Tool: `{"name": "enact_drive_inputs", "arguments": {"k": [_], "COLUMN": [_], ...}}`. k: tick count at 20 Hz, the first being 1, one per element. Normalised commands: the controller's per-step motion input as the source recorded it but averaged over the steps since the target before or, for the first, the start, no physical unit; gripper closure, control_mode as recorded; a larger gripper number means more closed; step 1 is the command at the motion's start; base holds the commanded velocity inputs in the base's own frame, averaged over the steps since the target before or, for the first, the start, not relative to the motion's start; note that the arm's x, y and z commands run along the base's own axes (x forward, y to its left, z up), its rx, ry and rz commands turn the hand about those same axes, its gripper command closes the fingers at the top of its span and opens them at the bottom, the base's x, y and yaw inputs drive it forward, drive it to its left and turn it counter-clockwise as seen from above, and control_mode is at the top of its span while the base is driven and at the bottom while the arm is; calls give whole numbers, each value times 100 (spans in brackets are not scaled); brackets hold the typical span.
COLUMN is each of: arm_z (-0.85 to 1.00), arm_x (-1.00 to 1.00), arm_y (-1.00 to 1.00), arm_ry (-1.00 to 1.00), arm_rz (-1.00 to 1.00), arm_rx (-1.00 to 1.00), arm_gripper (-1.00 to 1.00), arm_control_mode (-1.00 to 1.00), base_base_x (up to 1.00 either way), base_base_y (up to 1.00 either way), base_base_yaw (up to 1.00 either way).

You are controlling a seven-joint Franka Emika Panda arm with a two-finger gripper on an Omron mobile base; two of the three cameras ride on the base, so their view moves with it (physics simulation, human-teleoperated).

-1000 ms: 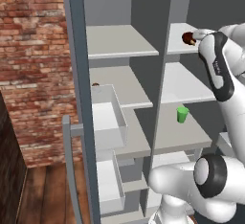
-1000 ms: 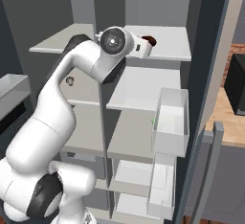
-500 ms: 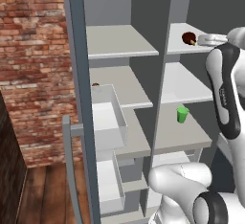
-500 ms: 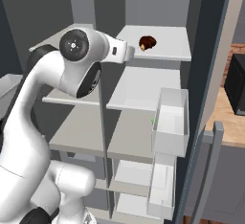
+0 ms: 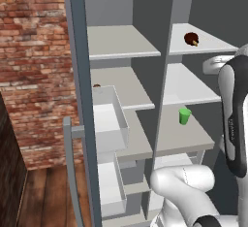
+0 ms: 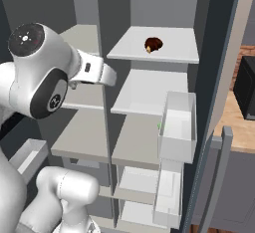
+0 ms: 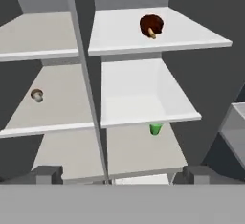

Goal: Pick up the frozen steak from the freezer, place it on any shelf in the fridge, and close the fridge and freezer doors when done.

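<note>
The frozen steak (image 5: 191, 39) (image 6: 153, 44) (image 7: 151, 26), a dark red-brown lump with a tan edge, lies on the top shelf (image 7: 191, 39) of the fridge, the right-hand column. My gripper (image 7: 124, 175) hangs back from the shelves, well short of the steak and lower than it. Its fingertips (image 7: 48, 173) stand wide apart, open, with nothing between them. The freezer (image 5: 121, 41) is the left-hand column. Both doors stand open: one (image 5: 77, 100) at the left, the other (image 6: 219, 77) at the right.
A small green cup (image 5: 184, 116) (image 7: 155, 129) stands on the third fridge shelf. A small brown-capped lump (image 7: 36, 95) lies on a freezer shelf. White bins (image 5: 109, 119) (image 6: 177, 127) hang on the open doors, with bar handles (image 5: 70, 168) (image 6: 221, 177) lower down.
The arm has drawn back from the top fridge shelf toward the base. The steak stays lying on that shelf, free of the fingers.
</note>
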Motion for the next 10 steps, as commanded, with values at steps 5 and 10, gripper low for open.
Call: {"name": "enact_drive_inputs", "arguments": {"k": [5,10], "arm_z": [-83,-45], "arm_x": [-26,-5], "arm_y": [39,10], "arm_ry": [10,1], "arm_rz": [1,2], "arm_rx": [0,1], "arm_gripper": [-100,-100], "arm_control_mode": [-100,-100], "base_base_x": [0,0], "base_base_y": [0,0], "base_base_yaw": [0,0]}}
